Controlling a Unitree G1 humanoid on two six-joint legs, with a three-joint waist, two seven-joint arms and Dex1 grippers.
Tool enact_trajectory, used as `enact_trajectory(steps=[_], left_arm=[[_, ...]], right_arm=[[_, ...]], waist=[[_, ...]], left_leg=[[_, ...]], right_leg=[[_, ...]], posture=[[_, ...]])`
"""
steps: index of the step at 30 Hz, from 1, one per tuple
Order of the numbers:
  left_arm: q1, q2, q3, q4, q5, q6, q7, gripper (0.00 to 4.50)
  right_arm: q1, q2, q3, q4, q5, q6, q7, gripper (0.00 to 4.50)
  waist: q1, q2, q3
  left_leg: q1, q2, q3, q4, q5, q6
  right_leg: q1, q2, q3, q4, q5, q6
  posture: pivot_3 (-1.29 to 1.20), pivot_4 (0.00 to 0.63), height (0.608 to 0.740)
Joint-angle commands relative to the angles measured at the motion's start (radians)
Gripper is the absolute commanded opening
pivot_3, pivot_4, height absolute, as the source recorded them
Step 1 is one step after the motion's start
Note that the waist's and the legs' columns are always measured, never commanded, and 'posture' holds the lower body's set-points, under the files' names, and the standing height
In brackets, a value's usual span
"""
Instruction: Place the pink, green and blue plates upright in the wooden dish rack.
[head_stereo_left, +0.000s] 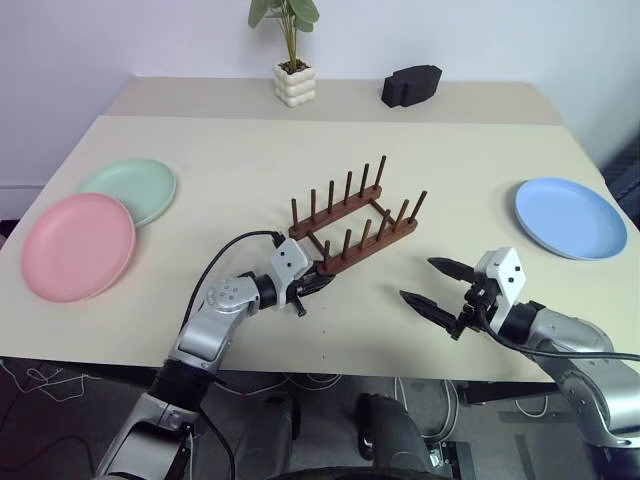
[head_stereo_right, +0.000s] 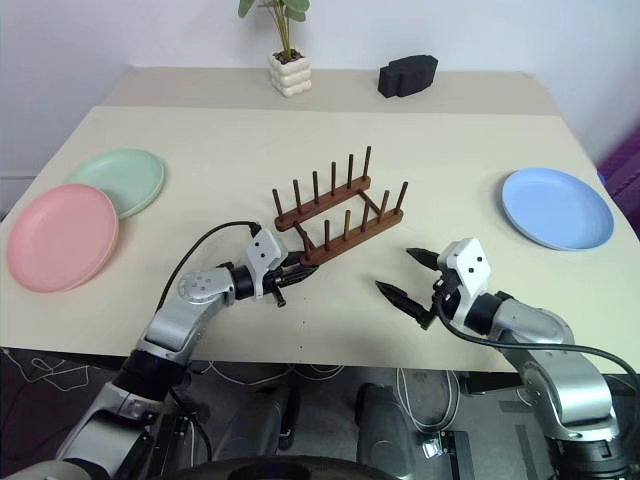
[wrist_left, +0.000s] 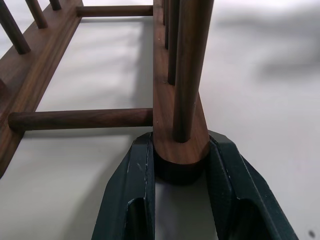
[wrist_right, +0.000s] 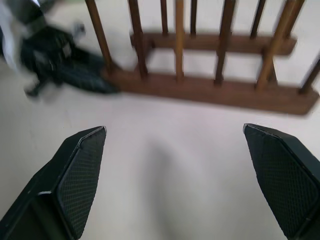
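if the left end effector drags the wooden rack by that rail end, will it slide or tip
The wooden dish rack probably slides: it sits flat on two rails on a smooth table. It may swivel, since the left end effector grips one rail end. It looks rigid, joined by crossbars.

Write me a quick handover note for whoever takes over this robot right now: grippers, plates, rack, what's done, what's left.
Left gripper: shut on the near end of one rail of the wooden rack, mid-table.
Right gripper: open, holding nothing, just right of the rack.
Pink plate and green plate: flat at the table's left, the green one's edge tucked under the pink.
Blue plate: flat at the right.
Done: no plate racked yet.
Left: stand all three plates upright in the rack.
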Motion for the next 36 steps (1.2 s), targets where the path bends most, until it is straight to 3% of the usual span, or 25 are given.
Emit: enact_trajectory(steps=[1,12,27,34,36], left_arm=[[-0.075,0.018,-0.007,0.124,-0.057,-0.034,-0.183,0.78],[-0.270,0.030,-0.040,0.416,-0.022,-0.206,-0.485,0.78],[-0.302,0.051,0.003,0.548,0.015,-0.294,-0.498,0.78],[-0.292,0.063,0.032,0.537,0.010,-0.281,-0.462,4.31],[-0.278,0.075,0.041,0.513,0.009,-0.255,-0.444,4.42]], right_arm=[[0.044,-0.033,-0.035,-0.055,-0.015,-0.007,0.007,4.50],[0.089,-0.016,-0.013,-0.087,-0.043,-0.019,-0.033,4.50],[0.074,-0.030,-0.011,-0.099,-0.038,-0.003,-0.029,4.50],[0.068,-0.032,-0.012,-0.094,-0.038,-0.001,-0.022,4.50],[0.073,-0.034,-0.018,-0.096,-0.036,0.000,-0.018,4.50]], waist=[[0.005,0.000,0.000],[0.000,-0.001,0.000],[-0.003,-0.001,0.000],[-0.003,-0.001,0.000],[-0.004,-0.001,0.000]], left_leg=[[0.000,0.000,0.000,0.000,0.000,0.000],[-0.001,-0.001,0.000,0.000,0.000,0.000],[-0.001,0.000,-0.001,0.000,0.000,0.000],[0.000,0.000,-0.001,0.001,0.000,0.000],[0.000,0.000,-0.001,0.001,0.000,0.000]], right_leg=[[0.000,0.000,0.000,0.000,0.000,0.000],[0.000,0.000,-0.001,0.000,0.002,-0.003],[0.000,0.000,-0.001,0.000,0.002,0.003],[0.000,0.000,-0.001,0.000,0.002,0.003],[0.000,0.001,-0.001,0.001,0.002,0.003]], posture=[[0.00,0.150,0.739],[0.00,0.150,0.739],[0.00,0.150,0.739],[0.00,0.150,0.739],[0.00,0.150,0.739]])
